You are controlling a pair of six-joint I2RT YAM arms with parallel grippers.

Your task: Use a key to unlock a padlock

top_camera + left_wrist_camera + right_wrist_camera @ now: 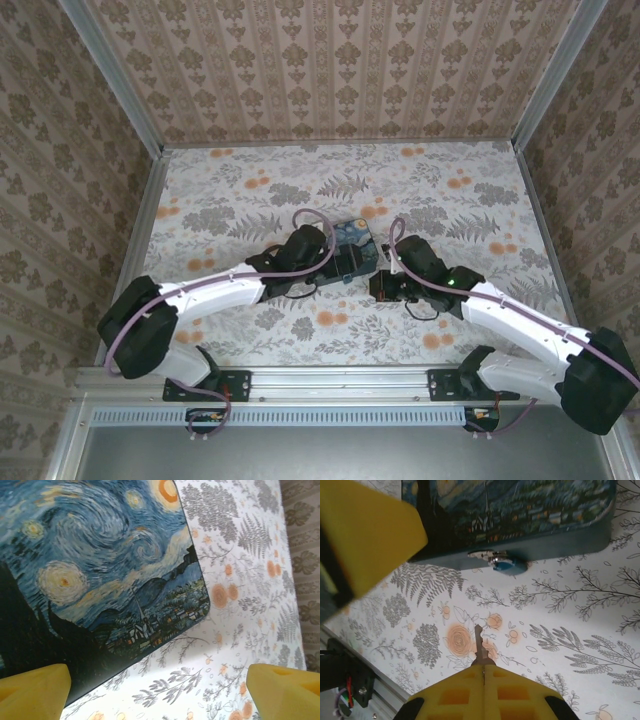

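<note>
Floral tablecloth [250,190] underneath, patterned wallpaper [330,60] on three sides.

Far left: left gripper [157,695] poised over the near corner of the starry-night box [100,570], yellow fingertips [32,690] spread as wide as they go. Clasps nothing; only box edge and cloth between them.

Further right: padlock [509,565], a small teal body hooked by its shackle to the silvery metal clasp on the box's side wall. Too small to tell which way the keyhole faces.

Right again: right gripper [482,669], fingers pressed together, pinching the key [480,642] by its head, blade sticking out past the fingertips. Aims the blade's long axis almost straight at the box wall. Lock ahead of the tip and a shade toward the right edge of the wrist view, with a stretch of bare cloth between, so not touching.

Plainly the nearer arm to the lock, and the one carrying the tool.

Probably calls for a forward reach with a slight sideways correction, plus lining blade to keyway, which cannot be read from here. Main risk, as a judgement: setting the hanging little lock swinging rather than entering it. Open left jaws look well placed to steady things.
</note>
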